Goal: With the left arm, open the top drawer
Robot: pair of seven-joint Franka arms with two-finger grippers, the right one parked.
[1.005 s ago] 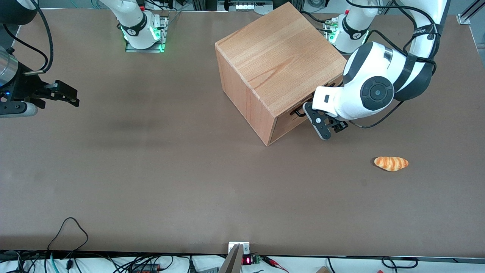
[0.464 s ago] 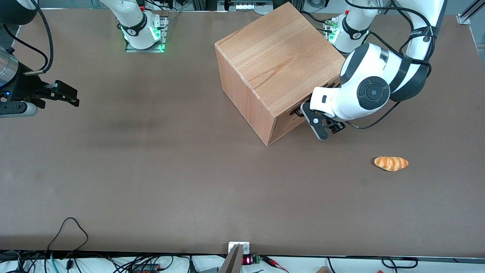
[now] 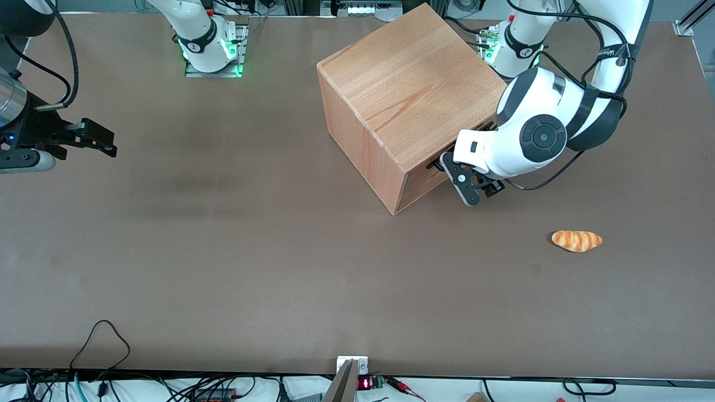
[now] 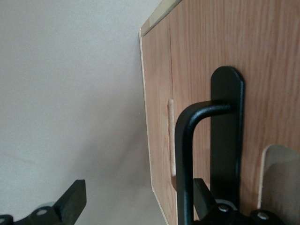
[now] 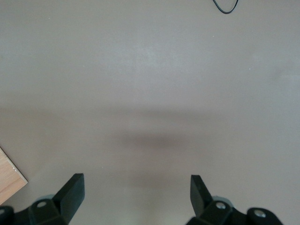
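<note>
The gripper (image 4: pixel 136 201) is spread wide at the top drawer (image 3: pixel 433 180), handle (image 4: pixel 187 154) between its fingers (image 4: pixel 72 201). Closing off-centre could miss the bar, or pulling askew could drag the cabinet (image 3: pixel 402 95).

A golden-brown striped bread roll (image 3: pixel 577 240) lies alone on the brown table (image 3: pixel 223 251), lower right of the front view; black cables (image 3: pixel 100 340) trail along the bottom edge.
</note>
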